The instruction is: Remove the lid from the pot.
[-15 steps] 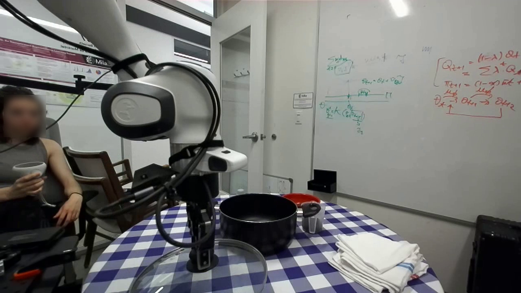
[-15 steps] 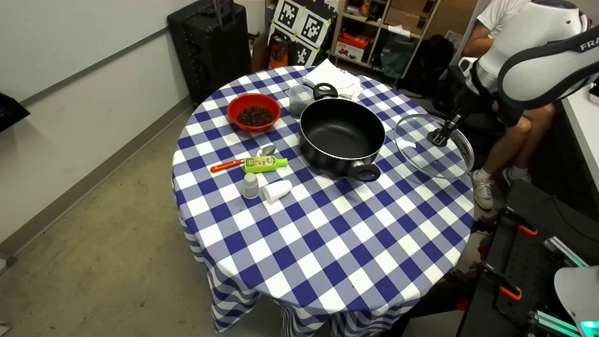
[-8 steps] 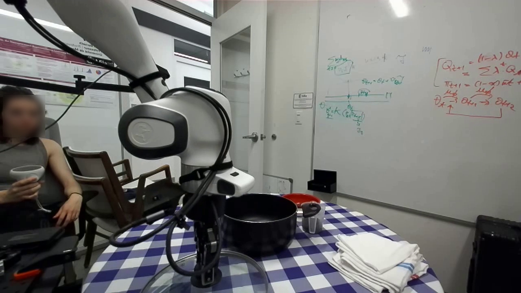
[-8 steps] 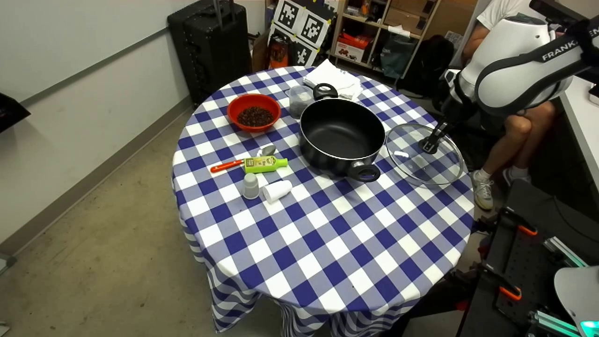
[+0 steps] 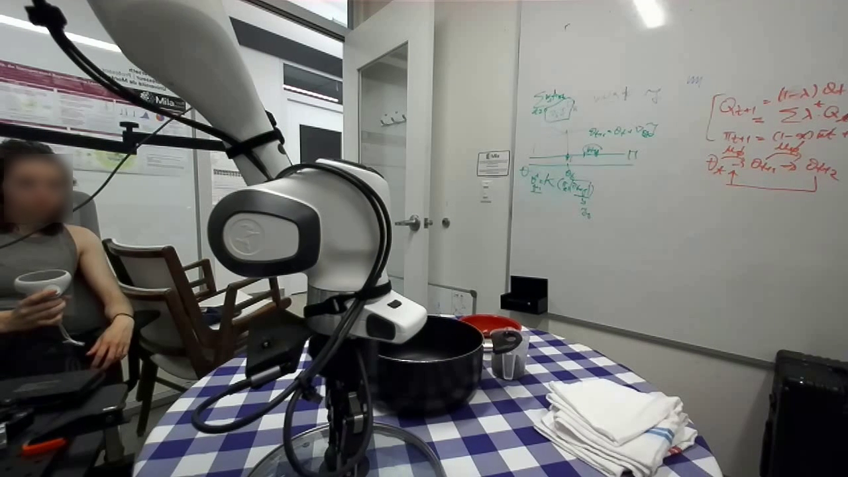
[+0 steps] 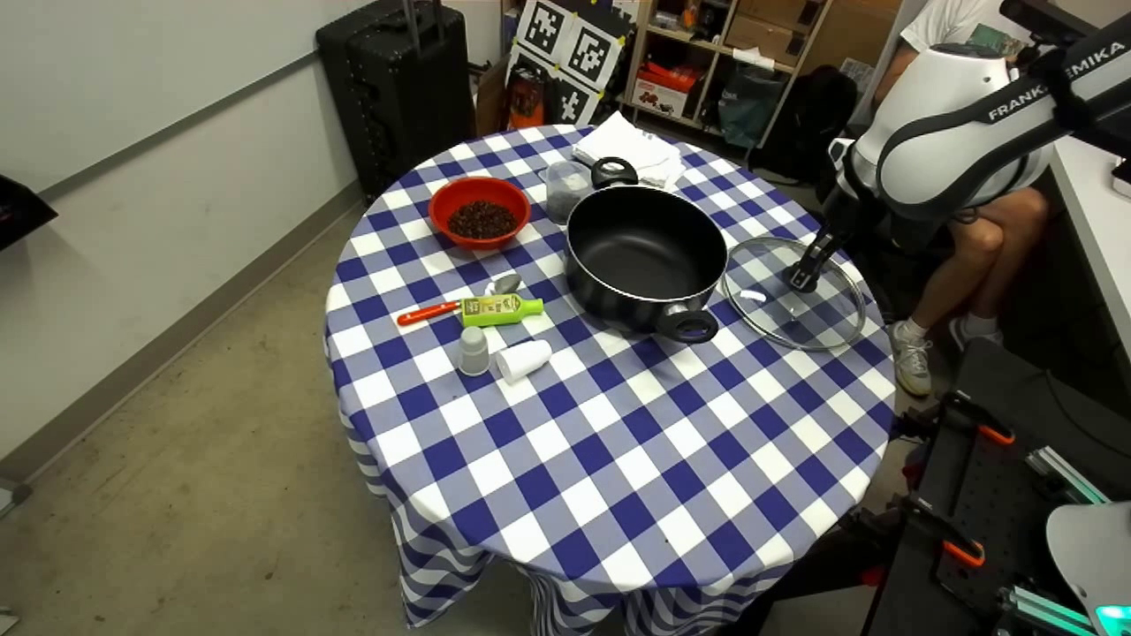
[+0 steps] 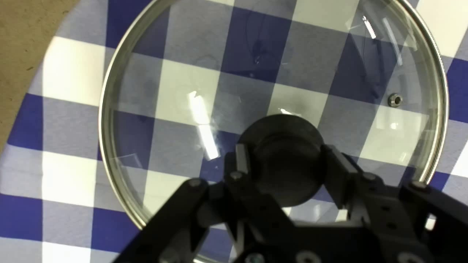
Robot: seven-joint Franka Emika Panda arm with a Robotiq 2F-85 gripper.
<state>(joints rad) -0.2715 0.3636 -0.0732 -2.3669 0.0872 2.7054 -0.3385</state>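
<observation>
The lid is clear glass with a steel rim and a black centre knob. It shows in the wrist view (image 7: 270, 98) and in both exterior views (image 5: 404, 447) (image 6: 769, 314). It lies level, low at the checked tablecloth beside the pot; I cannot tell whether it touches the cloth. The black pot (image 6: 610, 296) stands uncovered and empty inside; it also shows in an exterior view (image 5: 430, 387), partly behind my arm. My gripper (image 7: 283, 157) has its fingers on both sides of the knob, shut on it. It also shows in an exterior view (image 6: 802, 276).
A red bowl (image 6: 477, 187) of dark bits and a clear cup (image 6: 564, 190) stand by the pot. Folded white towels (image 5: 613, 424) lie on the table. A green bottle (image 6: 502, 309), a red-handled spoon (image 6: 429, 314), a grey shaker (image 6: 474, 352) and a white shaker (image 6: 524, 360) lie in front.
The gripper and lid have moved down and slightly toward the pot's side, slowing over the last half second. The lid now sits closer to the cloth. The pot has not moved.
</observation>
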